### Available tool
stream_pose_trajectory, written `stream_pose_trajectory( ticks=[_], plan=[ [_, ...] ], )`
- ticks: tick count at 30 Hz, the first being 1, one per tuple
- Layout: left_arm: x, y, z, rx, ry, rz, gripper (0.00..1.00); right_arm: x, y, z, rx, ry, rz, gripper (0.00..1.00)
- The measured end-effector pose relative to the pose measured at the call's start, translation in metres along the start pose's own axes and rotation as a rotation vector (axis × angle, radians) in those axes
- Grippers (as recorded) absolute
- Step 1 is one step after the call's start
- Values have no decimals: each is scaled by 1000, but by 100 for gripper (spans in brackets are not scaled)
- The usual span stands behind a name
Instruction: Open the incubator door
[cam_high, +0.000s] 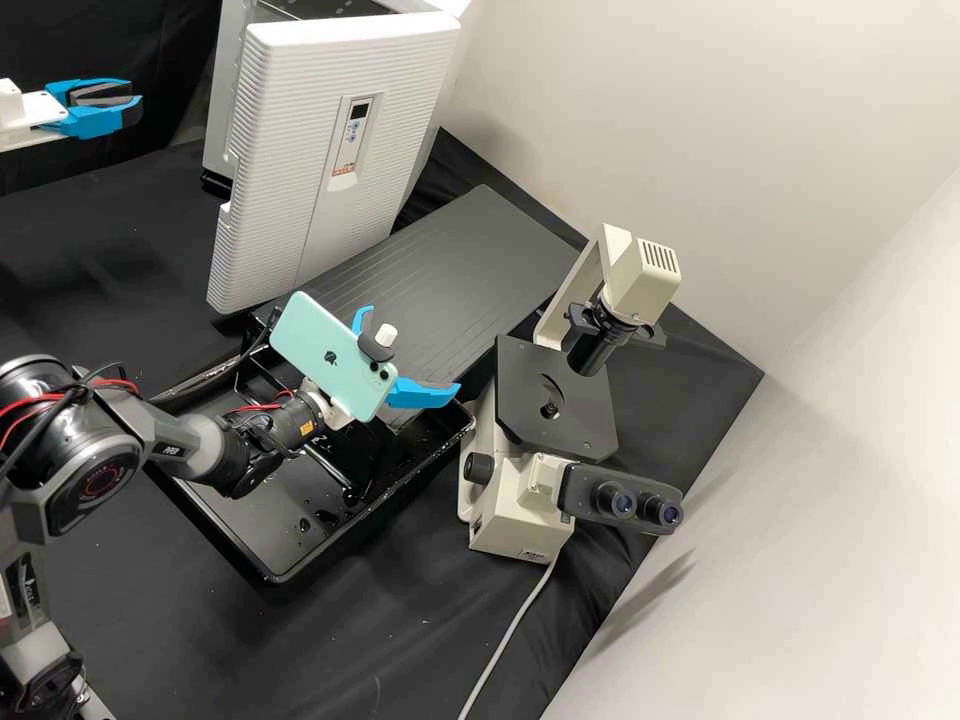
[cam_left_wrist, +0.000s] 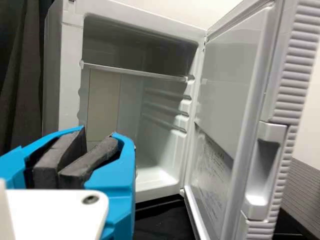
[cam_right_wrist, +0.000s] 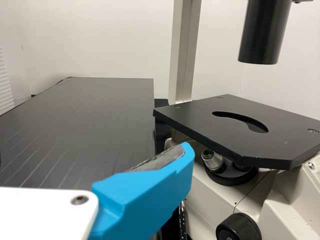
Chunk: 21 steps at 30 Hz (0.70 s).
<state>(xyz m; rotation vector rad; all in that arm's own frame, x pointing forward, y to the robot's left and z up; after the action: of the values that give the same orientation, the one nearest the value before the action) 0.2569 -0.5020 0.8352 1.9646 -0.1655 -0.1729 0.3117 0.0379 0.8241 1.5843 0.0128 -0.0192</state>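
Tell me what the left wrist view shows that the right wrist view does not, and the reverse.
Left wrist view: the incubator's inside with its shelf edge, the open incubator door's inner face and its recessed handle.

Right wrist view: the microscope's black stage, the black tube above it and a black knob.

Both: the door's ribbed front, the dark ribbed board, pale wall and blue fingers.

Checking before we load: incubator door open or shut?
Open. The incubator door stands swung out from its cabinet; the left wrist view shows the ribbed inner side wall.
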Motion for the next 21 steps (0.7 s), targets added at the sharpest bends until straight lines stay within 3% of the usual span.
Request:
stream_pose_trajectory(
  ticks=[5,13,21],
  plan=[
    [12,-2,-2,16,1,-22,0,0,0,0,0,0,0,100],
    [41,-2,6,72,-105,-69,0,0,0,0,0,0,0,100],
    [62,2,13,98,-208,-96,0,0,0,0,0,0,0,100]
  ],
)
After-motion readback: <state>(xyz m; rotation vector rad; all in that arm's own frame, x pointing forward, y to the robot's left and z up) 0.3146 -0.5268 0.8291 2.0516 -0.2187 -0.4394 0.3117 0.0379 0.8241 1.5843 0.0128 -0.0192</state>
